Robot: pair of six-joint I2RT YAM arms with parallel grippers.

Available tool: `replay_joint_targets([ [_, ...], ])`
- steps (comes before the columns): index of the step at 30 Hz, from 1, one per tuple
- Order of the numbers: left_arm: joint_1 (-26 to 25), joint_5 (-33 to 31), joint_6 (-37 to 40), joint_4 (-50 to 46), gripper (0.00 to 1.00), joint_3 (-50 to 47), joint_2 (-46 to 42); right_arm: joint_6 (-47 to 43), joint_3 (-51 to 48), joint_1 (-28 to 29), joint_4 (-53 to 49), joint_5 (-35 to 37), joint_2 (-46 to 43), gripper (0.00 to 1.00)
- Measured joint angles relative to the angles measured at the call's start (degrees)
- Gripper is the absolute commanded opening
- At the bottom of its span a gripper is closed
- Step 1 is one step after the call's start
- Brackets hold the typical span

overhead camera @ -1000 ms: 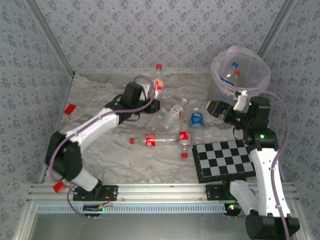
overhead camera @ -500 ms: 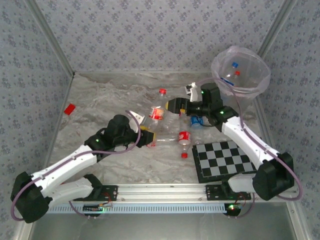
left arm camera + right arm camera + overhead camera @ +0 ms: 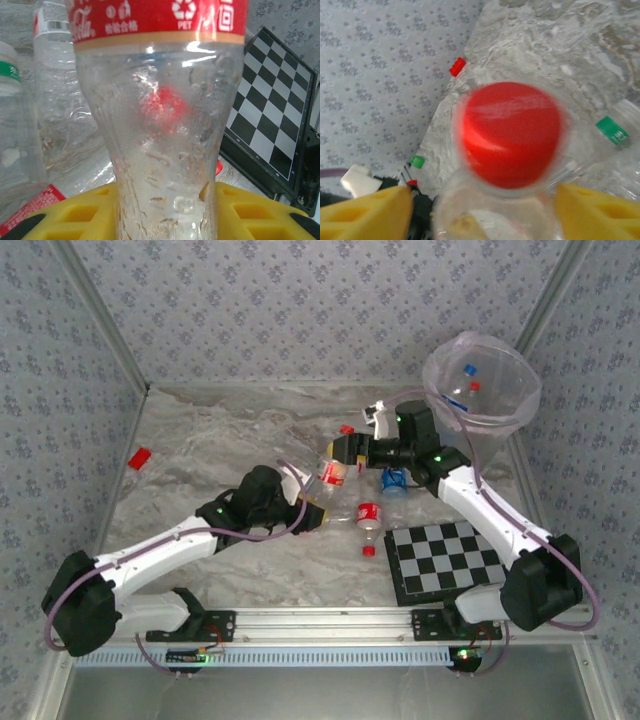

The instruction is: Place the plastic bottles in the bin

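The step in hand seems to be a handover above the middle of the worktop point(image 3: 220, 440). The left claw point(image 3: 308, 512) is closed on the lower body of a red-label bottle point(image 3: 332, 472). In the left wrist view its yellow fingers point(image 3: 75, 215) press the clear wall from both sides. The bottle points up and away, toward the right claw point(image 3: 345, 450).

In the right wrist view the right claw point(image 3: 482, 212) stands open around the shoulder, just under the red cap point(image 3: 510, 132). One finger point(image 3: 365, 210) has a small gap to the plastic, so I judge that it does not grip yet.

To do this well, the right claw should close on the firm neck part, not on the thin soft wall, which can bend and slip. The left claw should let go only when that grip is sure, and then pull back without pushing the other bottles. After that the bottle must go high over the rim, because the bag is thin and the bin is tall.

The bin point(image 3: 428, 390) stands at the far right, near the right claw. Inside it I see a blue cap point(image 3: 468, 369), a red cap point(image 3: 474, 386) and a blue label, so some bottles are already in. On the worktop a blue-label bottle point(image 3: 393, 480) and a red-label one point(image 3: 368, 512) wait beside the checkerboard point(image 3: 450, 560).
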Motion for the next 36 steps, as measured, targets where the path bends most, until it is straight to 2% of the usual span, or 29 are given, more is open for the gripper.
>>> replay_joint_targets([
  [4,-1.11,-0.02,0.13,-0.28,0.40,0.59,0.48,-2.47,0.90,-0.85,-3.30,0.33,-0.28,0.62],
  [7,-1.66,-0.07,0.31,-0.33,0.41,1.20,1.29,-4.24,1.53,-1.51,-5.35,0.31,-0.39,0.48],
  [12,-2.38,0.00,0.31,0.33,0.47,2.75,3.52,-5.09,1.49,-3.45,-7.50,0.02,-1.60,0.39],
  [14,-2.62,0.00,0.31,0.44,0.58,3.43,3.96,-5.11,1.49,-4.37,-8.17,-0.26,-2.25,0.35],
  [16,-2.86,-0.04,0.24,0.44,0.81,4.13,3.96,-5.31,1.86,-5.62,-9.57,-0.37,-3.02,0.33],
  [18,-2.93,-0.04,0.17,0.00,0.95,4.57,3.85,-6.12,3.48,-7.63,-10.73,0.28,-3.30,0.30],
  [19,-3.02,-0.04,0.24,-0.26,0.99,4.68,3.78,-6.51,4.81,-8.87,-11.54,0.79,-3.41,0.30],
  [22,-3.02,-0.52,-0.61,-1.25,0.99,4.85,3.23,-7.98,10.16,-12.81,-14.47,3.21,-4.35,0.27],
  [28,-3.02,-3.06,-1.25,-2.16,0.99,4.85,0.39,-12.50,24.30,-19.15,-20.35,15.67,-8.90,0.23],
  [36,-3.02,-5.77,-2.01,-3.67,0.99,4.31,-2.14,-21.57,35.08,-20.48,-22.03,42.25,-10.14,0.19],
])
